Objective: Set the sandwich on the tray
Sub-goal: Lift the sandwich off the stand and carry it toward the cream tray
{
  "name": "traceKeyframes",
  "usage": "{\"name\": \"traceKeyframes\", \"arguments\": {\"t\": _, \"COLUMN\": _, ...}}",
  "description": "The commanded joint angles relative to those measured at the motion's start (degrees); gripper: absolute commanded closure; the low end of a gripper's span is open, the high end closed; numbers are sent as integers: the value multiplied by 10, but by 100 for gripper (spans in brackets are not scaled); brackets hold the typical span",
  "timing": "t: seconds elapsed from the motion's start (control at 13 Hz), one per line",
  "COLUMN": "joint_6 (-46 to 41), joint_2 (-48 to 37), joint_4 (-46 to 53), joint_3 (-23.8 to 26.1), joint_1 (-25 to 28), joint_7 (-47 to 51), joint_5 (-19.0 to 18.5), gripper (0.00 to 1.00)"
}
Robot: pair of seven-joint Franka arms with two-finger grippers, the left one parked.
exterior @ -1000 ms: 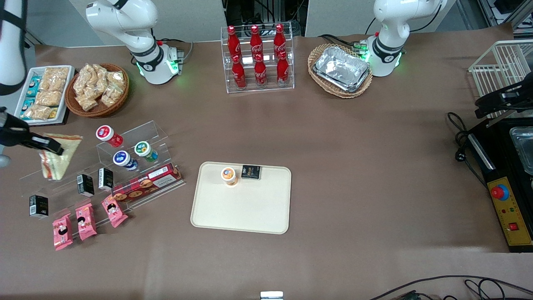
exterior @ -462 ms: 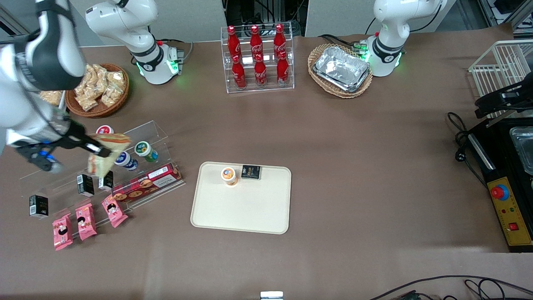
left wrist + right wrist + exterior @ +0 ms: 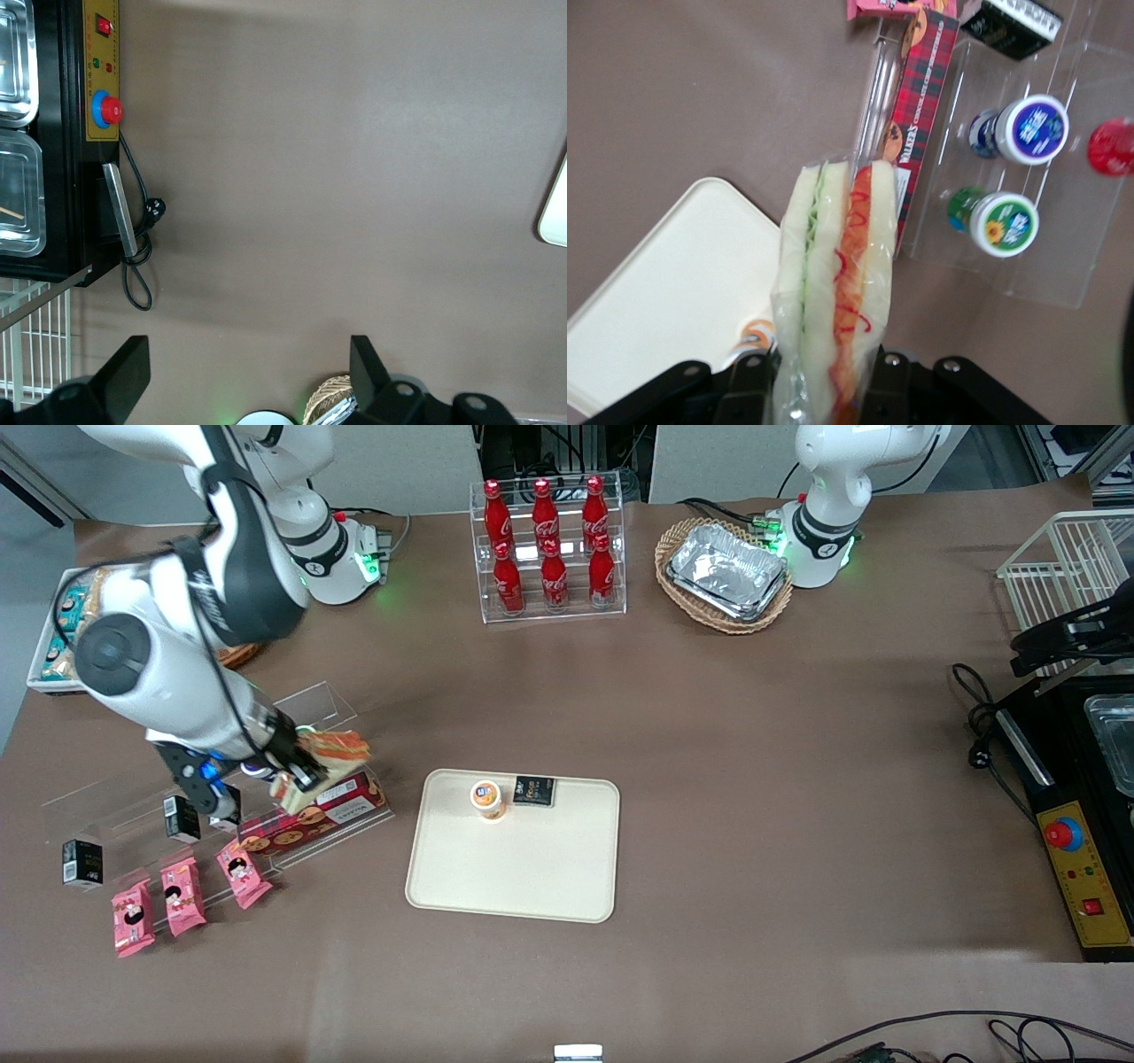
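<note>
My right gripper point(image 3: 297, 771) is shut on the wrapped sandwich point(image 3: 326, 766) and holds it in the air above the clear acrylic display steps, over the red plaid biscuit box point(image 3: 312, 815). In the right wrist view the sandwich point(image 3: 837, 283) stands on edge between my black fingers point(image 3: 888, 390), with white bread and green and orange filling showing. The cream tray point(image 3: 514, 872) lies flat in the middle of the table, apart from the sandwich, toward the parked arm's end. It also shows in the right wrist view point(image 3: 664, 301). On it stand an orange-lidded cup point(image 3: 486, 799) and a small black box point(image 3: 534, 790).
The acrylic steps point(image 3: 314, 704) hold lidded cups point(image 3: 1023, 131), small black boxes point(image 3: 182, 819) and pink snack packets point(image 3: 184, 897). A rack of red bottles point(image 3: 549, 549) and a wicker basket of foil trays point(image 3: 725, 571) stand farther from the front camera. A black machine point(image 3: 1076, 815) sits at the parked arm's end.
My right gripper has carried the sandwich sideways over the display steps toward the tray, from the working arm's end of the table. The arm has swung in over the snack baskets.
</note>
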Motion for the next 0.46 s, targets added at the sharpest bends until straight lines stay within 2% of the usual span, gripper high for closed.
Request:
{"name": "traceKeyframes", "arguments": {"t": 0.0, "joint_6": -12, "joint_2": 58, "joint_4": 59, "joint_3": -1, "joint_1": 24, "joint_7": 138, "joint_5": 8, "gripper": 70}}
{"name": "traceKeyframes", "arguments": {"t": 0.38, "joint_6": 34, "joint_2": 192, "joint_4": 175, "joint_3": 1, "joint_1": 62, "joint_7": 305, "joint_5": 7, "gripper": 69}}
